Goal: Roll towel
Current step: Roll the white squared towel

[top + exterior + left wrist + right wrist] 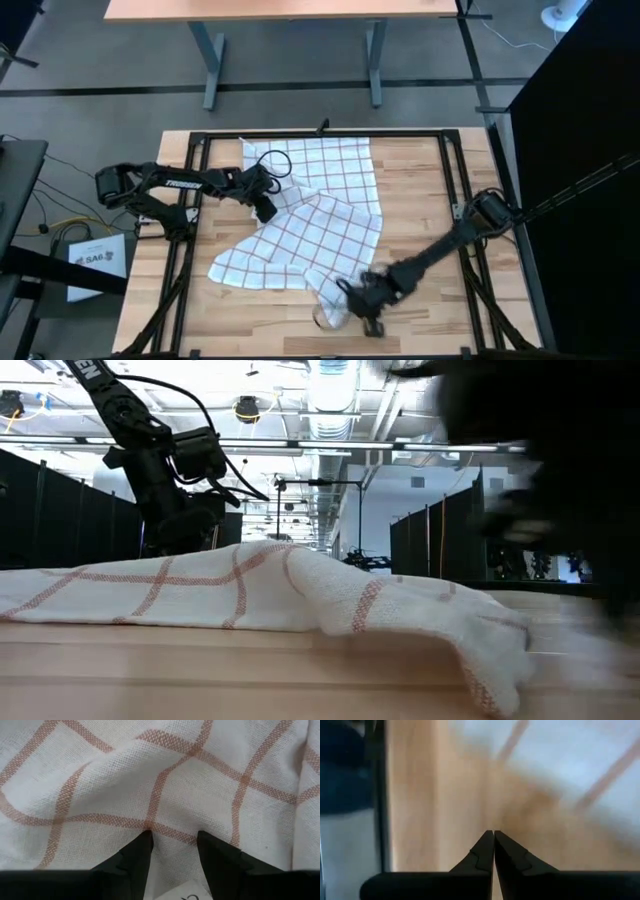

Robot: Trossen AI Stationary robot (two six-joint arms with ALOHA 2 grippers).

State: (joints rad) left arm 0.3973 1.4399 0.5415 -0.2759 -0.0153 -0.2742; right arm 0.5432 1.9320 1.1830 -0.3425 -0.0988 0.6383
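Note:
The towel [320,215], white cloth with a thin reddish-brown grid, lies spread and creased on the wooden table; it also shows in the low view [250,585]. My left gripper [266,210] is at the towel's left edge, open on the cloth [175,840]; a small white tag [186,895] shows between its fingers. My right gripper [365,302] is low over the table beside the towel's near corner [330,305]. Its fingers [493,836] are shut with nothing between them, over bare wood. My left gripper holds nothing; the towel at its left edge [172,827], by the tag, lies beneath its two fingers. The fingers come slanting down from the table's left. Creases run from there into the cloth, and the towel lies on the table.
A black metal frame [452,180] runs around the work area on the wooden tabletop. Bare wood [420,200] lies to the right of the towel. Beyond the table's far edge stands a desk with grey legs [212,60].

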